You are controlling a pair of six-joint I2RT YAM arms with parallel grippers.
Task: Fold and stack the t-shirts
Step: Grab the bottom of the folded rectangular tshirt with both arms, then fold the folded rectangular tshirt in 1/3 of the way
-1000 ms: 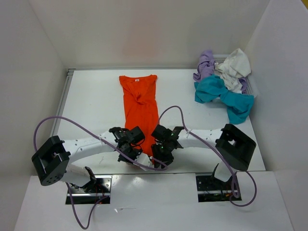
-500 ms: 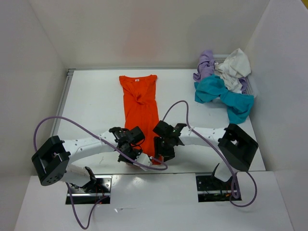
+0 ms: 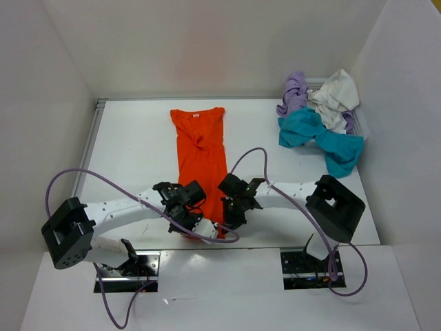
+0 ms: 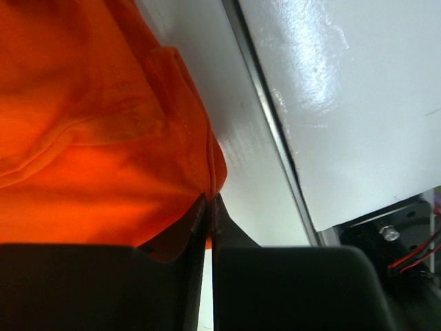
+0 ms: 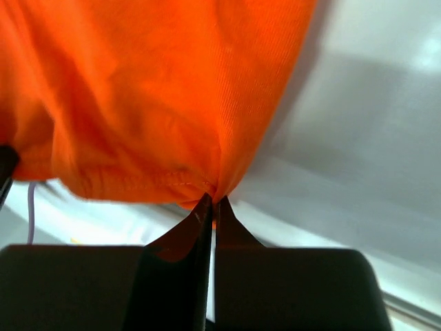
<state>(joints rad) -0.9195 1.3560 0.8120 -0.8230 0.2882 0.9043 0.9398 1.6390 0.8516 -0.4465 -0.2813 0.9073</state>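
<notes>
Your orange shirt point(image 3: 200, 148) lies lengthwise mid-table point(image 3: 131, 152), collar far. Left gripper point(image 4: 210, 200) and right gripper point(image 5: 212, 201) are each clamped on its near hem. Collar tag point(image 3: 196, 115): too small to read. Teal shirt point(image 3: 320, 138), lavender shirt point(image 3: 295, 93) and off-white shirt point(image 3: 336, 93) are heaped at the basket point(image 3: 353, 123), far right.

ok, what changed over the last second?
The right gripper shifted slightly and closed on the near hem of the orange cloth t-shirt. The left gripper stayed shut on the hem's other corner; the shirt's body and the heap of teal-blue, lavender and off-white t-shirts did not move.
</notes>
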